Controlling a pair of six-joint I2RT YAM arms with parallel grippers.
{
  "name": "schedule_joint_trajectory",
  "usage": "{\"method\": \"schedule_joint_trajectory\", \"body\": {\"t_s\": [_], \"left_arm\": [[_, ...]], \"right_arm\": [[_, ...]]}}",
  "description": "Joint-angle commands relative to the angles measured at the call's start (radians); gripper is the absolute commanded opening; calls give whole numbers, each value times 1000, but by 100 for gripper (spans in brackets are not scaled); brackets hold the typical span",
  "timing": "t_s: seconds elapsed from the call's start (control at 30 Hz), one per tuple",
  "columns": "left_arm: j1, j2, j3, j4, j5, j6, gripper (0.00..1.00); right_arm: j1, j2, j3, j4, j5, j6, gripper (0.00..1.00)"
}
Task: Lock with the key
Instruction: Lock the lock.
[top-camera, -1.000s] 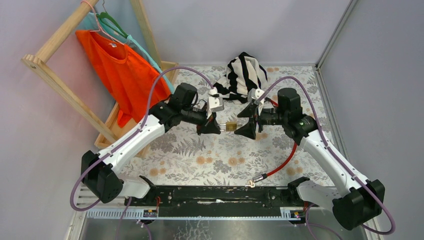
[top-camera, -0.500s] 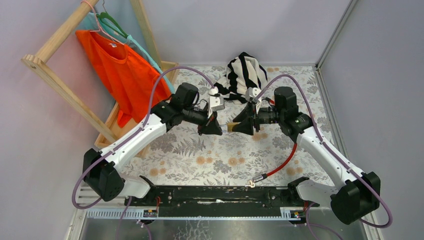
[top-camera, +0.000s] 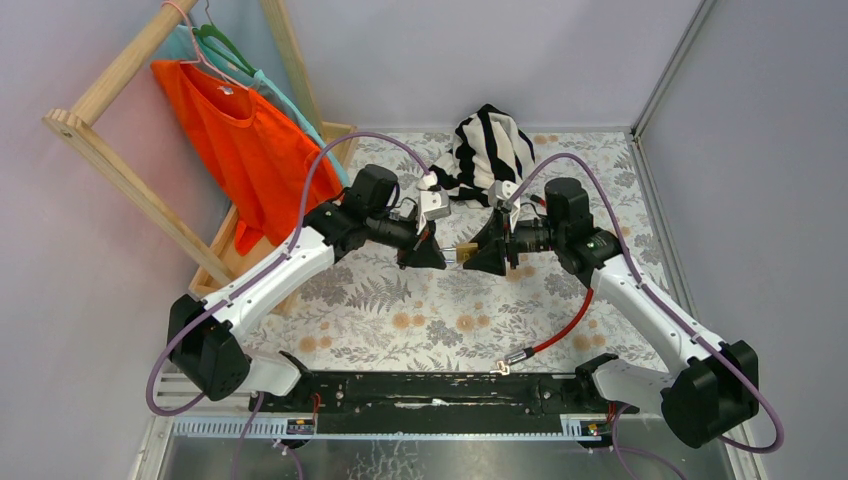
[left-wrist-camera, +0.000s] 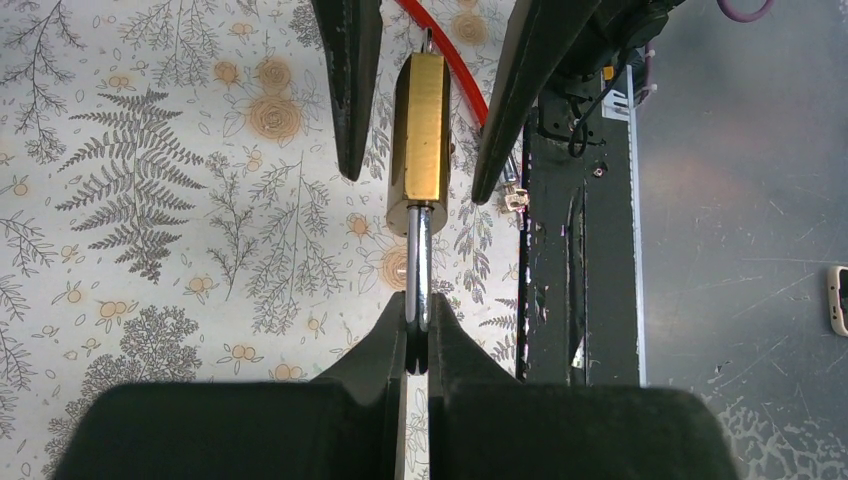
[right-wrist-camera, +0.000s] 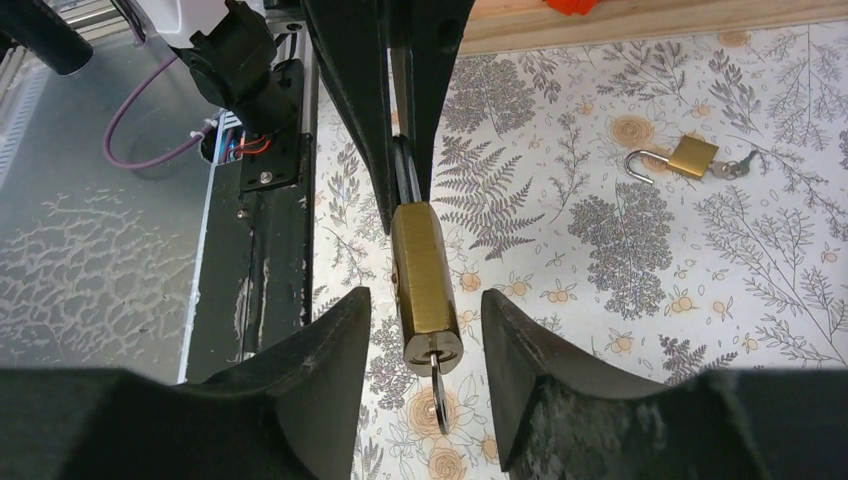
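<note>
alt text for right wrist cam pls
A brass padlock sits mid-frame, its shackle pinched by the left gripper from the top, a key in its keyhole. The right gripper, open, flanks its body without touching. A second padlock, shackle open, lies on the floral mat at upper right.

— Where is the top camera sitting?
— It is looking down from above and behind the arm bases (top-camera: 205, 355), taking in the whole bench (top-camera: 400, 310).
— And the wrist cameras?
— Each is peering closely along its own fingers (left-wrist-camera: 380, 360), facing the other; both are sharing the padlock (left-wrist-camera: 420, 130) between them.
</note>
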Motion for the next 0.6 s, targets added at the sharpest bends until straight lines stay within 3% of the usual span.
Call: {"method": "schedule_joint_trajectory", "body": {"t_s": [0.0, 0.17, 0.43, 0.57], "left_arm": [[-1, -10, 10, 99, 34, -13, 0], [0, -3, 3, 109, 33, -20, 0], [0, 19, -2, 143, 37, -54, 0], [0, 31, -7, 179, 68, -105, 0]], "right_arm": [[8, -13, 9, 43, -23, 0, 49], [7, 0, 10, 81, -49, 47, 35], [8, 16, -2, 152, -85, 131, 1], [13, 10, -16, 182, -63, 148, 0]]}}
